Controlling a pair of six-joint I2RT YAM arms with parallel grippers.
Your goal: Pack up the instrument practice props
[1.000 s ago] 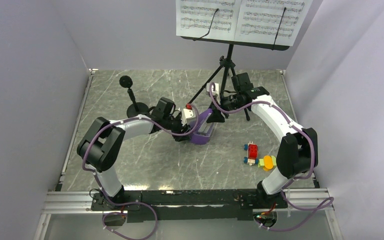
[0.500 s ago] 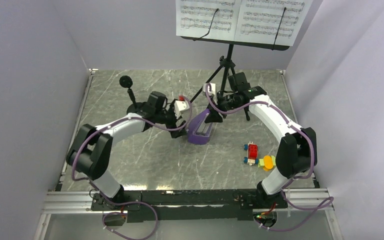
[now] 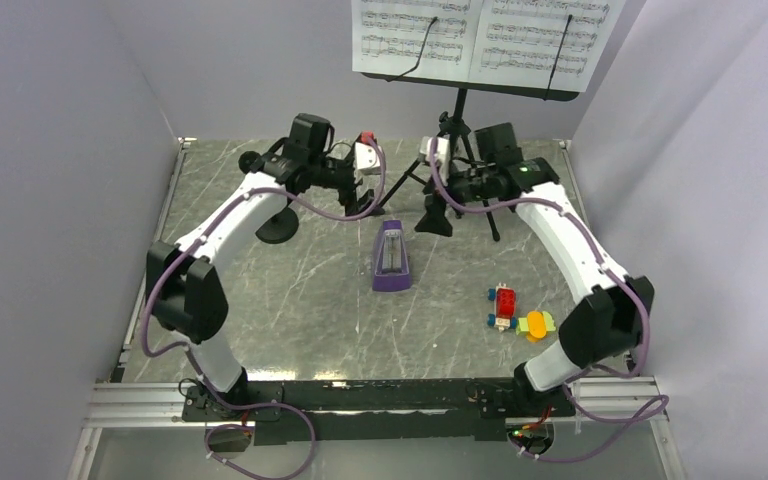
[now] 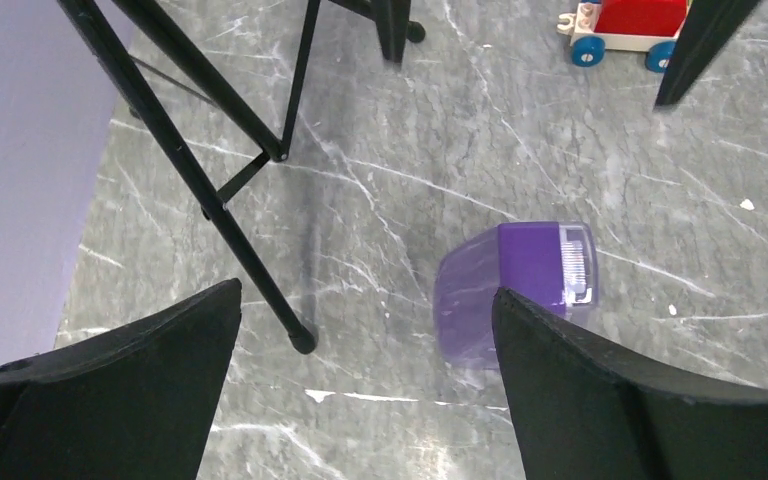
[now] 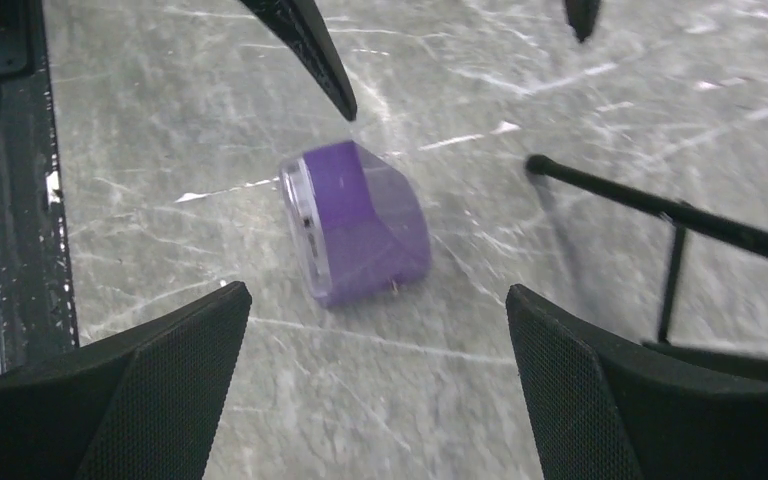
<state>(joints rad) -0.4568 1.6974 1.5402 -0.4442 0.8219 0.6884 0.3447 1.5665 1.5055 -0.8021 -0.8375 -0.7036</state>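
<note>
The purple metronome [image 3: 391,257] stands upright on the table, free of both grippers; it also shows in the left wrist view [image 4: 520,285] and the right wrist view [image 5: 355,220]. My left gripper [image 3: 365,203] is open and empty, raised behind the metronome [image 4: 365,300]. My right gripper [image 3: 433,218] is open and empty beside the tripod [image 5: 378,295]. The black music stand [image 3: 452,130] stands at the back and carries the white sheet-music pages [image 3: 480,40]. The black microphone stand [image 3: 275,228] stands at the left, partly hidden by my left arm.
Red, yellow and green toy blocks [image 3: 515,312] lie at the right front; the red wheeled one shows in the left wrist view [image 4: 625,25]. Tripod legs [image 4: 210,190] spread just beside both grippers [image 5: 660,215]. Grey walls enclose the table.
My left gripper let go of the metronome, and both grippers rose. The metronome went from tilted between them to standing upright on the table.
</note>
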